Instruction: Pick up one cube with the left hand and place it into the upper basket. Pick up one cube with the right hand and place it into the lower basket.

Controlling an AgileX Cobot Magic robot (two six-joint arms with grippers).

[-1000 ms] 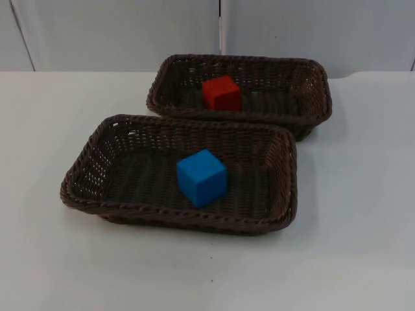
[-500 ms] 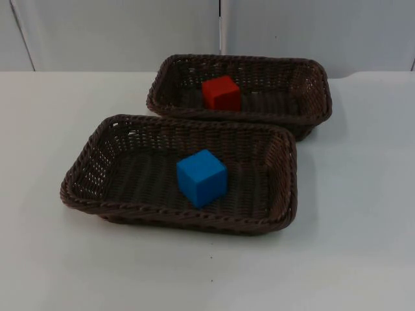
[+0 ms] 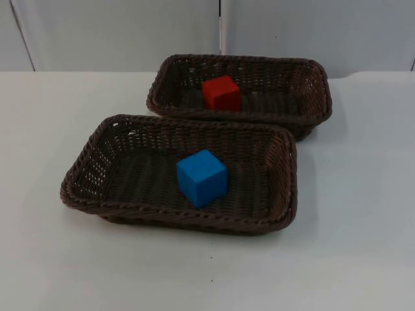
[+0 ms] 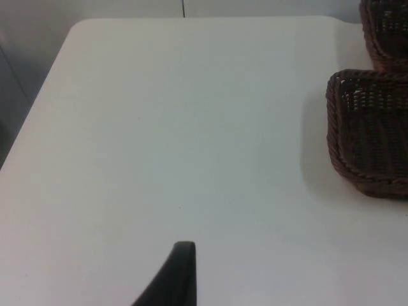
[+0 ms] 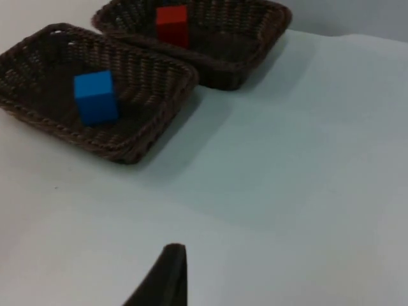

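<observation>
White table top (image 3: 363, 214) fills most of the top view, ending at a grey partition wall (image 3: 117, 32) along the upper edge, with a thin vertical seam in the wall above the baskets.

We see two dark brown woven baskets on the table. The upper basket (image 3: 311, 84) sits in the upper middle of the top view, and the red cube (image 3: 221, 92) rests on its floor, left of centre; the basket's near wall hides the cube's lower edge. The lower basket (image 3: 91, 175) lies in front of it and a little to the left, its far right corner just beside, perhaps touching, the upper basket's near wall; we cannot tell which. The blue cube (image 3: 201, 177) stands on the lower basket's floor, near the middle, turned slightly askew.

From the left wrist view we make out one black fingertip of the left gripper (image 4: 182, 268) over bare table, well apart from the baskets, both cut off by the frame edge. We cannot tell how far its fingers are spread, but it holds nothing.

From the right wrist view we likewise see one black fingertip of the right gripper (image 5: 169, 274) above bare table, well apart from both baskets and both cubes. It is wide open.
</observation>
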